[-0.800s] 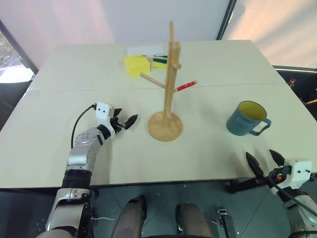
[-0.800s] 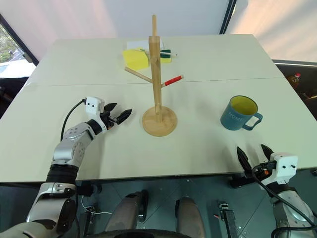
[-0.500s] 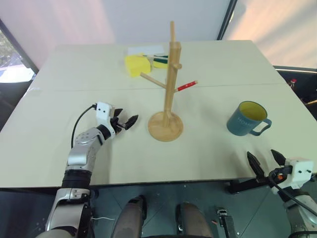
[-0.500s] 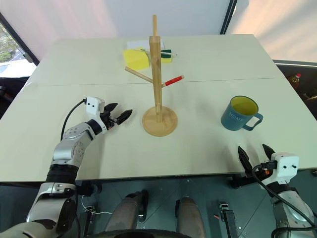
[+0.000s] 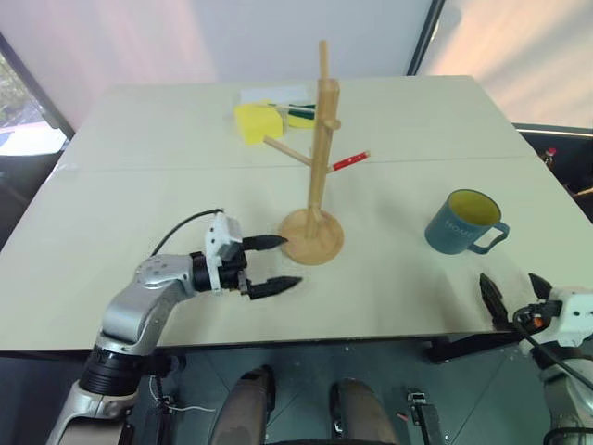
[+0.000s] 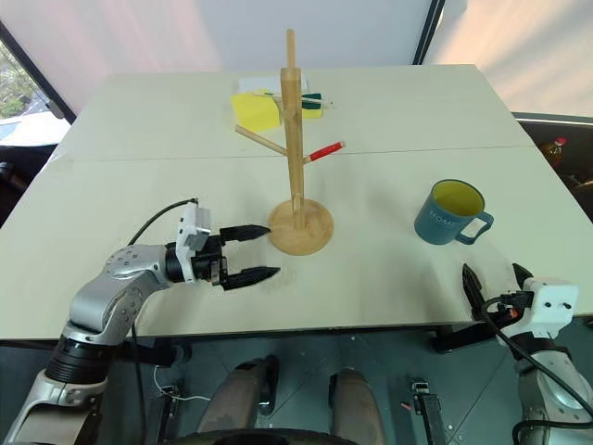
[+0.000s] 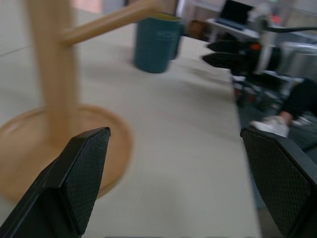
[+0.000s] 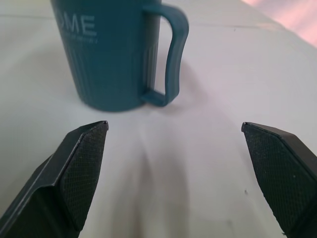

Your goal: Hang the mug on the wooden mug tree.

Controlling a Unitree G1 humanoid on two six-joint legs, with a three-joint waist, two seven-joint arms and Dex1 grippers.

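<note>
Upright, the mug (image 6: 449, 212) stands near and ahead of the right gripper (image 6: 498, 280), whose fingers are spread empty.

Bare table (image 5: 389, 278) between right end effector (image 5: 511, 292) and mug (image 5: 461, 222).

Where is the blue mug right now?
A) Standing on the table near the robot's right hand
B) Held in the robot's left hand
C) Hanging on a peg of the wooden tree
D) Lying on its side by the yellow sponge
A: the mug stands upright on the table, just beyond the open right hand, apart from the wooden mug tree, with nothing gripping it.
</note>
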